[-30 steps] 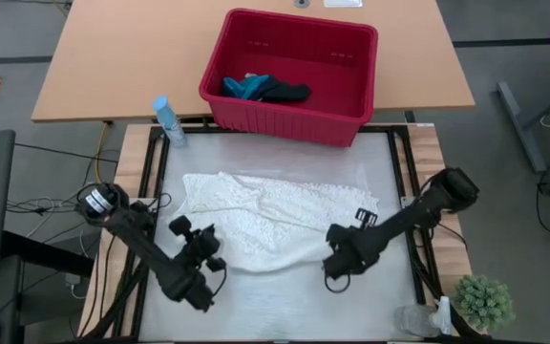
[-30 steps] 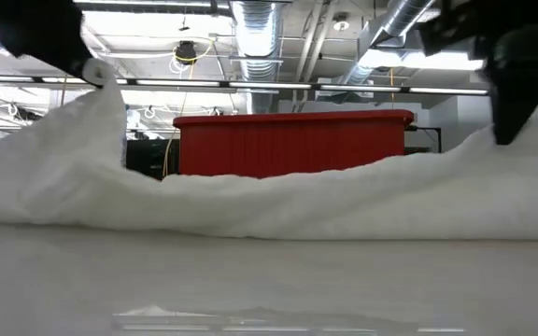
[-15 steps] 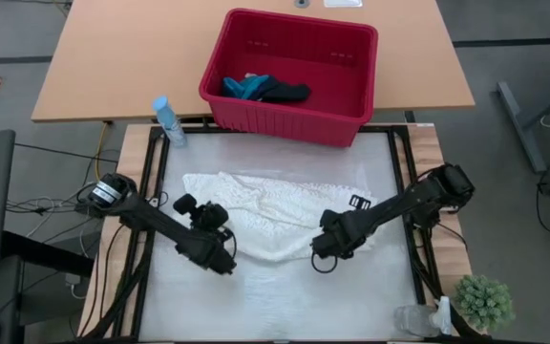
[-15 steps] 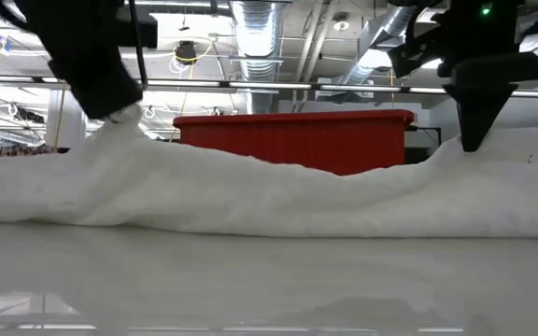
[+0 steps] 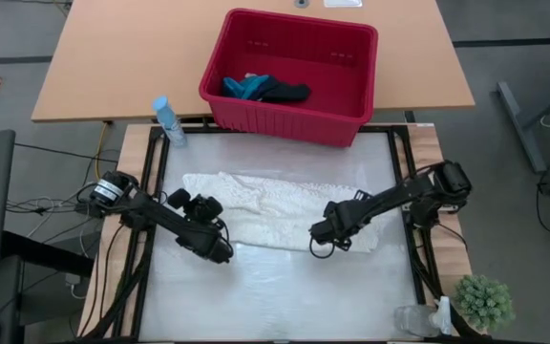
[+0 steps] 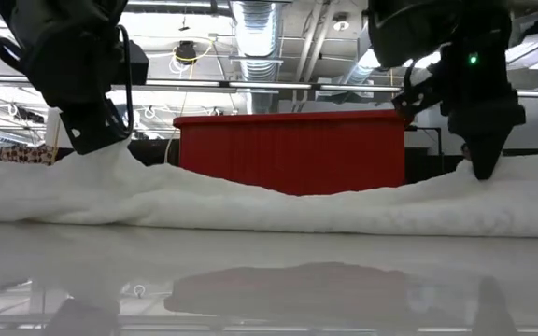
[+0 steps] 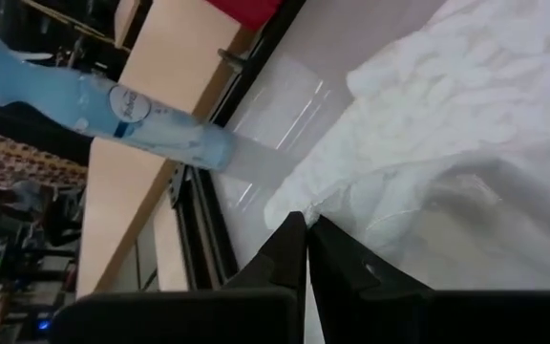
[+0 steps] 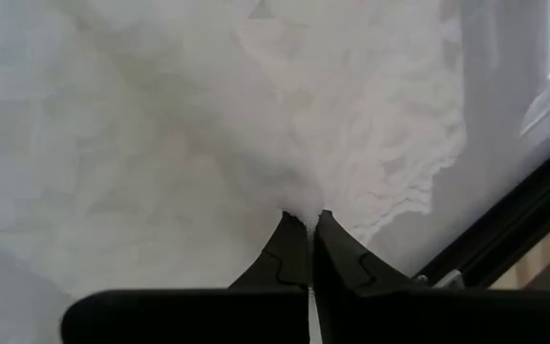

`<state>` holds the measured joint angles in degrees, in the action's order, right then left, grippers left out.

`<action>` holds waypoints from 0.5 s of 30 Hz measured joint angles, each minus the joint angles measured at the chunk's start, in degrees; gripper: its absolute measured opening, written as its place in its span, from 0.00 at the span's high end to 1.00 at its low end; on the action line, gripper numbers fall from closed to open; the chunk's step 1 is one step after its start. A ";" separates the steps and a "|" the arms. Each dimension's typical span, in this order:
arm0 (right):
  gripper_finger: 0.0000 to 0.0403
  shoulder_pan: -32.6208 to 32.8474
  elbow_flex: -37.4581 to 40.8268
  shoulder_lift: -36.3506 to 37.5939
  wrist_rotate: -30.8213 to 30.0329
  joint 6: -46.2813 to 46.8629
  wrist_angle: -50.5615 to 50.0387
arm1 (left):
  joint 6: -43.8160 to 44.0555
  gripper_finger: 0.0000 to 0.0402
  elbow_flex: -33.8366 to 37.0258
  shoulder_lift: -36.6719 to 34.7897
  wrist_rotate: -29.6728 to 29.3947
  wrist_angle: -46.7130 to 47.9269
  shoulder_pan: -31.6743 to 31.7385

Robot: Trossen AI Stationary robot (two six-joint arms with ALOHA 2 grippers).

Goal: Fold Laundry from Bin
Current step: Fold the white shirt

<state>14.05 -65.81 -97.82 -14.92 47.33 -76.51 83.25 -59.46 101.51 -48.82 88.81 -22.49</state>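
Across the middle of the pale work mat (image 5: 275,296), I hold the front hem of the large white lacy-textured cloth (image 5: 275,210) in two places so it stays stretched into a long band. My left gripper (image 5: 220,250) is pressed together on the hem's left end, raised above the mat; the left wrist view shows my fingers meeting on a thin fold of fabric. My right gripper (image 5: 319,233) pinches the same hem toward its right end, a small peak of lace caught between the closed tips, which I judge keeps the edge taut for a fold. Just past the cloth's far edge stands the red rectangular plastic bin (image 5: 351,115), partly on the tan wooden table (image 5: 113,57), with the small teal-blue cloth (image 5: 242,88) and the dark navy cloth (image 5: 286,93) lying together inside, not yet taken out. Beside the bin's left corner stands a pale blue spray bottle (image 5: 167,119), clear of the fold
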 joint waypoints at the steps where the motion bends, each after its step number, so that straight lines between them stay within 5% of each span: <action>1: 0.94 -0.13 0.42 0.00 -0.04 -0.39 0.34 | -0.35 1.00 0.00 0.00 -0.29 -0.53 0.01; 15: 0.91 -1.87 5.23 0.00 1.55 -1.31 1.26 | -5.92 1.00 0.17 0.02 -4.84 -5.46 3.82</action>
<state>12.19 -60.57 -97.82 -13.37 46.02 -75.25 77.33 -59.29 101.54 -53.66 83.35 -18.67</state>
